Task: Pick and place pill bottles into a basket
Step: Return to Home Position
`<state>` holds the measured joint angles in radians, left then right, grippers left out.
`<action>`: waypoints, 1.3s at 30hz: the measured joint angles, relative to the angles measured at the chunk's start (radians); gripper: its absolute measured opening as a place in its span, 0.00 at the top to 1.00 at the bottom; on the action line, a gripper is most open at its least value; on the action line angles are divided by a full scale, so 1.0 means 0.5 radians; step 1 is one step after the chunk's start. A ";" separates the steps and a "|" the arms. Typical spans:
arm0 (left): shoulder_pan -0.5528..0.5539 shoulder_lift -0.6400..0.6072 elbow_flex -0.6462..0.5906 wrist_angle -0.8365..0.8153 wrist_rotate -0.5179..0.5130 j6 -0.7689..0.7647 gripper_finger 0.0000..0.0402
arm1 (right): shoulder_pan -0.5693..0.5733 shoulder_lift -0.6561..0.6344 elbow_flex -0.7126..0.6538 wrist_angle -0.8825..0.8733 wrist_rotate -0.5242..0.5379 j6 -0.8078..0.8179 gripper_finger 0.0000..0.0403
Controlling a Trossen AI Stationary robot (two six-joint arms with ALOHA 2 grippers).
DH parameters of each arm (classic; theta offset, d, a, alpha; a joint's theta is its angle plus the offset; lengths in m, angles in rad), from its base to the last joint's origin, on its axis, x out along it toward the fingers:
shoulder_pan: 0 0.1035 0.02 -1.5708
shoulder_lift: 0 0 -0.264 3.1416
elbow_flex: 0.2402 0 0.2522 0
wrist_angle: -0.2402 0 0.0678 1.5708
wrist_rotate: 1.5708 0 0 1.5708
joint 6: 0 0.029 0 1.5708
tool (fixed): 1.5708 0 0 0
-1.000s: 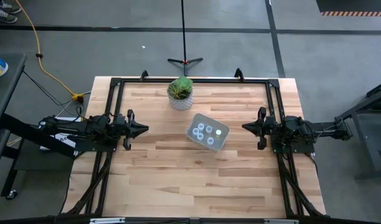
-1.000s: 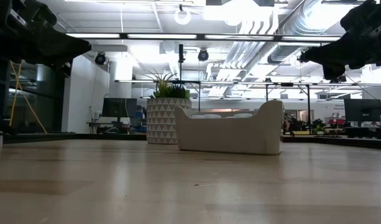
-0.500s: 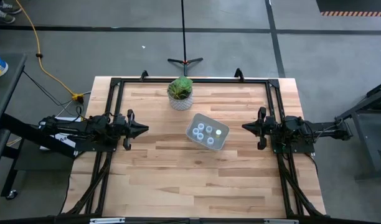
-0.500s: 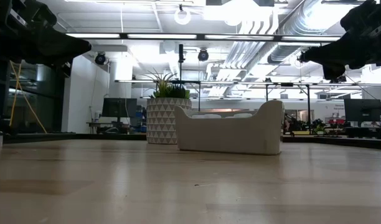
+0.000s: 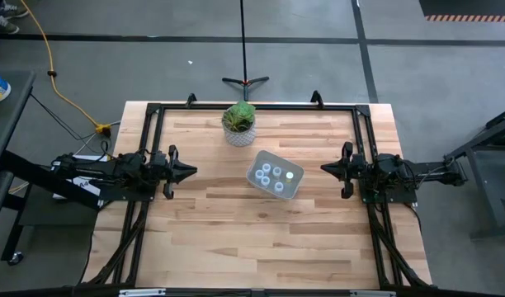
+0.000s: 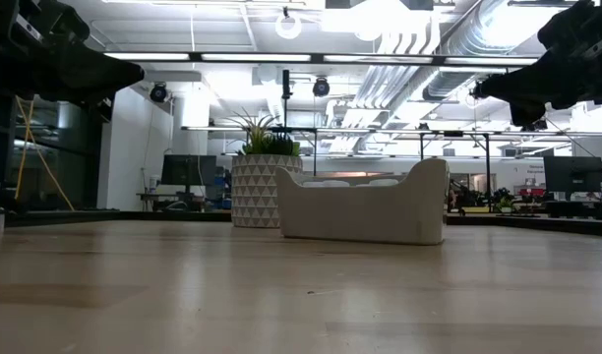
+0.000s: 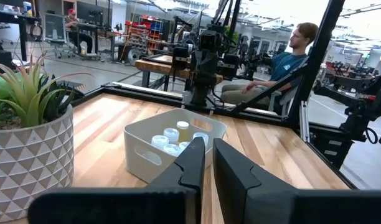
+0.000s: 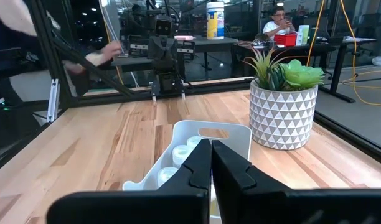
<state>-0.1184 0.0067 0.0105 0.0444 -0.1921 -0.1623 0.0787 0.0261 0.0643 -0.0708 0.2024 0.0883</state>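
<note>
Since nothing differs between this moment and the second before it, both arms appear to have finished pulling back: the left gripper (image 5: 191, 172) sits at the left edge of the bench (image 5: 236, 235) and the right gripper (image 5: 324, 168) at the right edge. Each is well apart from the basket (image 5: 253, 178), which stands between them near the patterned plant pot (image 5: 238, 134). That stillness suggests the job is essentially done. The pill bottles (image 5: 276, 172) are clustered inside the basket, one with a yellowish cap, and none shows loose on the wood.

From above, the bottles' caps are plain, but the fingers' state is not. The wrist views settle that: each pair of fingers is drawn together with only a thin slit between, holding nothing. The low view shows the basket's side wall but barely any of its contents. Each wrist view shows a seated person (image 7: 290, 59) beyond the bench.
</note>
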 joint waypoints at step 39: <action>0.000 0.000 -0.001 0.000 0.001 0.000 0.83 | -0.001 -0.001 0.000 0.000 0.000 0.000 0.99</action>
<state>-0.1183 0.0067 0.0101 0.0444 -0.1917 -0.1622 0.0784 0.0258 0.0643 -0.0708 0.2024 0.0883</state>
